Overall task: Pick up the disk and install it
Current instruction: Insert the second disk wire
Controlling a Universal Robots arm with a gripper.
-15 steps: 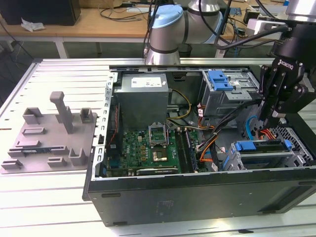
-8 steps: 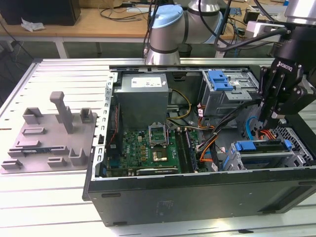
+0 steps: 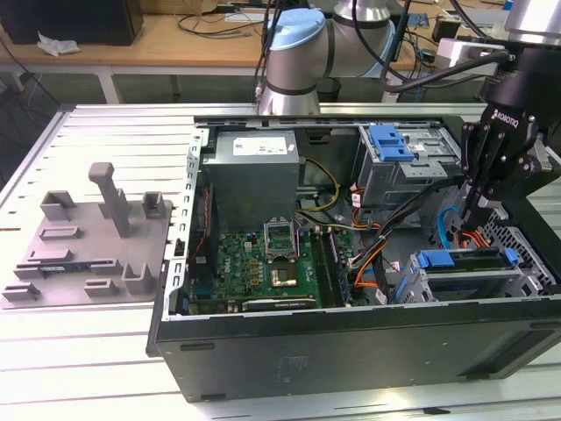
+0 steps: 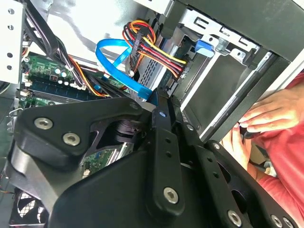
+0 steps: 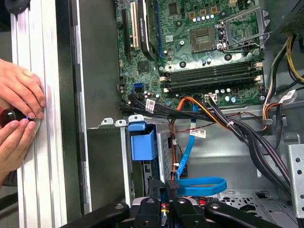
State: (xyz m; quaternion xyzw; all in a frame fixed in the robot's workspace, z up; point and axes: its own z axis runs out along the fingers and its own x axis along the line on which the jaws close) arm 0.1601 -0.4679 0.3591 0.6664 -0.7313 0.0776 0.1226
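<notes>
install step looked nearly done — disk (image 3: 469, 266) sat in a bay inside the case (image 3: 351, 351), gripper (image 3: 474, 210) pinched closed on something thin, tips inside the case just above it — final seating would need a straight push clear of the blue cable (image 5: 199, 183).
</notes>
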